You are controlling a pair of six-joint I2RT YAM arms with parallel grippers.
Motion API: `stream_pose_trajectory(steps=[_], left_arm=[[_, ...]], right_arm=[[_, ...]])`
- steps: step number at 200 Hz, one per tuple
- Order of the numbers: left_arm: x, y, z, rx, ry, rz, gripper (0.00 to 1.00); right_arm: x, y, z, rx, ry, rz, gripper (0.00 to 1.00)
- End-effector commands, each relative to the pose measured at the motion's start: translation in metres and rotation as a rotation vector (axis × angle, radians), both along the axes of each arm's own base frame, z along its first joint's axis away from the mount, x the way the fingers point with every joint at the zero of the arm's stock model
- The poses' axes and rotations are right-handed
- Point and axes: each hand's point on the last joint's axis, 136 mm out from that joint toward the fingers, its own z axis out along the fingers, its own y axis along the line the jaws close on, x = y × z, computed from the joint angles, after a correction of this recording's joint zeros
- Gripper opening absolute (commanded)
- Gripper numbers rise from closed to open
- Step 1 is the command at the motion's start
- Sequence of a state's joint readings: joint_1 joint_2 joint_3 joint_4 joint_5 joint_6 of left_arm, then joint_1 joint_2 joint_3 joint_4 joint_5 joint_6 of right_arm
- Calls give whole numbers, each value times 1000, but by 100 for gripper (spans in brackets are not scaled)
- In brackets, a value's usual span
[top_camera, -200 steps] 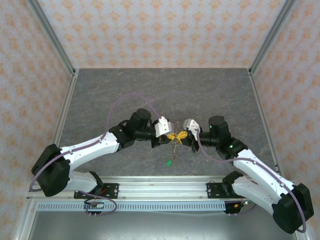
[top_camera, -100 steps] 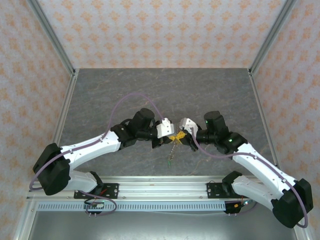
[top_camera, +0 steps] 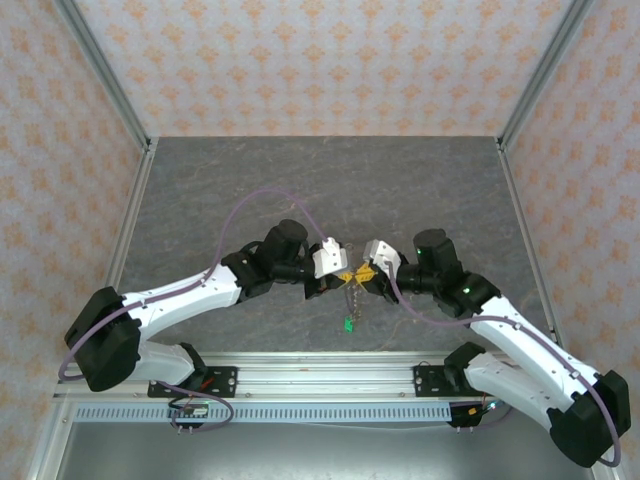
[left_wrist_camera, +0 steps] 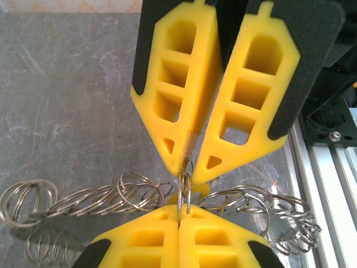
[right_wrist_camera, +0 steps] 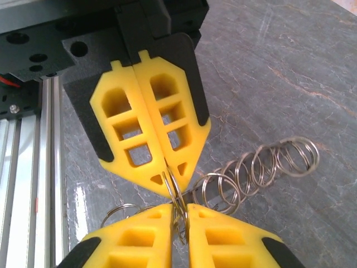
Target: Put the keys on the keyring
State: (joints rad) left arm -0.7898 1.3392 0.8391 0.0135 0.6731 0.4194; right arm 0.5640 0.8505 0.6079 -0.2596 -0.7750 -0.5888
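Both grippers meet tip to tip over the middle of the grey table. The keyring [top_camera: 350, 297] is a chain of linked silver split rings with a small green tag [top_camera: 345, 323] at its near end. My left gripper [top_camera: 340, 277] [left_wrist_camera: 179, 215] is shut on one ring [left_wrist_camera: 186, 187] of it. The right gripper [top_camera: 362, 276] [right_wrist_camera: 179, 215] faces it with its jaws a narrow gap apart, the same rings [right_wrist_camera: 177, 192] standing in that gap. More rings [left_wrist_camera: 111, 195] [right_wrist_camera: 262, 167] hang in the air on both sides. I cannot make out the keys among the rings.
An aluminium rail [top_camera: 320, 370] [left_wrist_camera: 329, 167] [right_wrist_camera: 22, 167] runs along the near table edge, close below the grippers. Metal frame posts [top_camera: 130, 140] and patterned walls bound the grey table [top_camera: 320, 190] at the sides and back.
The left gripper has closed on the ring. The right gripper's jaws have parted slightly. The right arm shifted a little, and the hanging chain with the tag swung slightly.
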Motion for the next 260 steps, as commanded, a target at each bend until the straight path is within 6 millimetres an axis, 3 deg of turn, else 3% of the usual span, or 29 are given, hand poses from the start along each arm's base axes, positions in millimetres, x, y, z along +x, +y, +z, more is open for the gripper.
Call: stream_pose_trajectory(steps=[1,51,84,119,132,145,167,224,260], left_arm=[[1,-4,30,-105,-50,-16,0],[-2,-8,34,-122,-42,-47,0],[-3,-11,36,-135,-35,-64,0],[-2,-10,37,-136,-39,-54,0],[0,-8,35,-125,-41,-38,0],[2,-6,30,-94,-41,-23,12],[4,-3,21,-30,-41,-18,16],[7,0,2,86,-38,-25,16],[6,-2,6,77,-40,-35,13]], right_arm=[[1,5,11,82,-5,9,12],[3,10,19,142,-17,21,13],[5,9,11,130,-10,13,13],[5,7,10,120,-11,11,2],[6,6,11,106,-16,4,0],[6,5,14,95,-18,10,0],[4,6,18,78,-13,29,0],[1,10,29,46,-22,64,0],[0,14,33,40,-26,81,0]])
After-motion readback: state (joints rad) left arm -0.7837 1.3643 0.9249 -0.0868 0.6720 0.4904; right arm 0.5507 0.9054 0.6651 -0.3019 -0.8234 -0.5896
